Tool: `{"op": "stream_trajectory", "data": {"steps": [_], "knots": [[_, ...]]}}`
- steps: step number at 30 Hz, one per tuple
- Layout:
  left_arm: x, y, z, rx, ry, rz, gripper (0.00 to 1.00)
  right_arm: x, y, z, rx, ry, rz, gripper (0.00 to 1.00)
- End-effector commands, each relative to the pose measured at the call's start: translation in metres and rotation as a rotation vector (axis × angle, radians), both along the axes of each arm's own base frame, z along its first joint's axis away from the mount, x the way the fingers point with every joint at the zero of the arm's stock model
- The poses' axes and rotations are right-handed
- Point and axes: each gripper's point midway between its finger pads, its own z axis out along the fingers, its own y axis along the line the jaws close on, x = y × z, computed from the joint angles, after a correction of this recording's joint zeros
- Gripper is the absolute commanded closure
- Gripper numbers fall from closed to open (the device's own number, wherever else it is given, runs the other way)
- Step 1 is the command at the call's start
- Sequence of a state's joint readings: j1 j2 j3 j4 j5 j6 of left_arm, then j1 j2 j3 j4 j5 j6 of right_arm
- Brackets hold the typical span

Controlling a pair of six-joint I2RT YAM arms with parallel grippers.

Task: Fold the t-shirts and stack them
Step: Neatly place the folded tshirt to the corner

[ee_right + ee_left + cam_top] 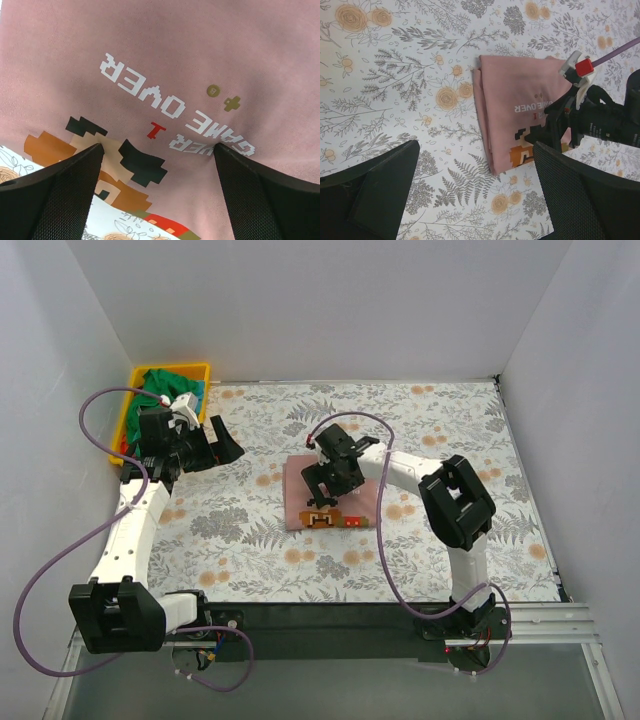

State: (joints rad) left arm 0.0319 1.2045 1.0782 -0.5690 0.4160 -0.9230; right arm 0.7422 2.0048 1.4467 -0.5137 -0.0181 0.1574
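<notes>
Pink t-shirt (510, 95): folded to a flat rectangle, lying near the middle of the floral table cover (450, 430), layered edges visible along one side.

Right wrist view only: chest print readable, blocky white "GAME OVER" lettering above a pixel figure in orange, black and tan; the cotton is smooth and matte, with faint creases.

Right gripper (159, 149): directly over the print, jaws spread wide, nothing between them. Fingertips are at the cloth; contact or a small gap, cannot tell.

Left wrist view: shows that gripper from the side, black body above the shirt's print end.

Left gripper (476, 150): jaws also wide apart and empty, held above bare cover well to the left of the shirt.

Top view only: yellow bin (135, 380) in the far-left corner, rigid plastic, with a crumpled green t-shirt (165, 382) heaped inside; the left arm sits just beside it.

The cover carries a grey fern and orange blossom pattern on white. Plain white walls (300, 300) enclose three sides. Purple cables (40, 580) loop from both arms.
</notes>
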Motion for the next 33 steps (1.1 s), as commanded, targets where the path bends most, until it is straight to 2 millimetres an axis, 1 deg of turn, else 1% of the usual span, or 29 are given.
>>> {"op": "stream_trajectory", "data": {"steps": [1, 3, 4, 6, 7, 9, 10, 11, 12, 13, 15, 16, 18, 19, 21, 22, 23, 24, 25, 26, 28, 30, 33], "knots": [[-0.003, 0.008, 0.004, 0.035, -0.023, 0.02, 0.02, 0.011, -0.031, -0.029, -0.083, 0.061, -0.002, 0.02], [-0.004, 0.009, 0.002, 0.042, -0.02, 0.021, 0.02, 0.02, -0.043, -0.027, -0.063, 0.082, -0.006, 0.02], [-0.004, 0.009, 0.002, 0.044, -0.021, 0.02, 0.02, 0.03, -0.065, -0.027, -0.065, 0.1, -0.044, 0.02], [-0.005, 0.006, -0.001, 0.033, -0.011, 0.005, 0.02, 0.039, -0.09, -0.028, -0.07, 0.118, -0.072, 0.02], [-0.005, 0.005, -0.002, 0.027, -0.007, 0.002, 0.02, 0.049, -0.119, -0.031, -0.084, 0.134, -0.108, 0.02], [-0.004, 0.003, -0.002, 0.017, -0.006, -0.006, 0.02, 0.054, -0.149, -0.034, -0.102, 0.146, -0.123, 0.02], [-0.003, 0.004, -0.004, 0.016, 0.002, -0.004, 0.02, 0.054, -0.165, -0.036, -0.111, 0.159, -0.138, 0.02], [-0.002, 0.003, -0.004, 0.014, 0.002, -0.006, 0.02, 0.062, -0.19, -0.035, -0.114, 0.153, -0.177, 0.02], [-0.002, 0.003, -0.003, 0.013, 0.002, -0.008, 0.02, 0.066, -0.204, -0.035, -0.126, 0.134, -0.15, 0.02], [-0.001, 0.002, -0.004, 0.007, 0.006, -0.015, 0.02, 0.073, -0.23, -0.034, -0.14, 0.122, -0.183, 0.02], [-0.001, 0.0, -0.006, -0.001, 0.013, -0.025, 0.02, 0.08, -0.256, -0.034, -0.151, 0.117, -0.198, 0.02], [-0.001, -0.002, -0.005, -0.007, 0.013, -0.029, 0.02, 0.084, -0.283, -0.033, -0.169, 0.117, -0.251, 0.02], [0.0, -0.002, -0.006, -0.009, 0.015, -0.028, 0.02, 0.095, -0.304, -0.031, -0.194, 0.096, -0.273, 0.02], [0.0, -0.002, -0.006, -0.01, 0.016, -0.031, 0.02, 0.099, -0.33, -0.031, -0.207, 0.091, -0.312, 0.02], [0.0, -0.002, -0.006, -0.013, 0.017, -0.031, 0.02, 0.111, -0.347, -0.031, -0.214, 0.073, -0.326, 0.02], [0.0, -0.003, -0.006, -0.014, 0.015, -0.034, 0.02, 0.113, -0.359, -0.031, -0.224, 0.071, -0.339, 0.02], [0.0, -0.003, -0.007, -0.016, 0.017, -0.034, 0.02, 0.115, -0.365, -0.036, -0.229, 0.078, -0.344, 0.02], [0.0, -0.003, -0.006, -0.016, 0.018, -0.034, 0.02, 0.124, -0.371, -0.032, -0.229, 0.059, -0.353, 0.02], [0.0, -0.003, -0.006, -0.012, 0.016, -0.036, 0.02, 0.125, -0.384, -0.033, -0.256, 0.056, -0.371, 0.02], [0.0, -0.002, -0.004, -0.01, 0.013, -0.035, 0.02, 0.127, -0.388, -0.036, -0.262, 0.061, -0.375, 0.02], [0.0, -0.002, -0.002, -0.005, 0.01, -0.035, 0.02, 0.133, -0.399, -0.033, -0.269, 0.046, -0.397, 0.02], [0.0, -0.002, -0.001, -0.005, 0.008, -0.037, 0.02, 0.137, -0.401, -0.031, -0.266, 0.035, -0.395, 0.02], [-0.001, -0.002, 0.001, -0.003, 0.003, -0.042, 0.02, 0.149, -0.402, -0.012, -0.254, -0.019, -0.388, 0.02]]}}
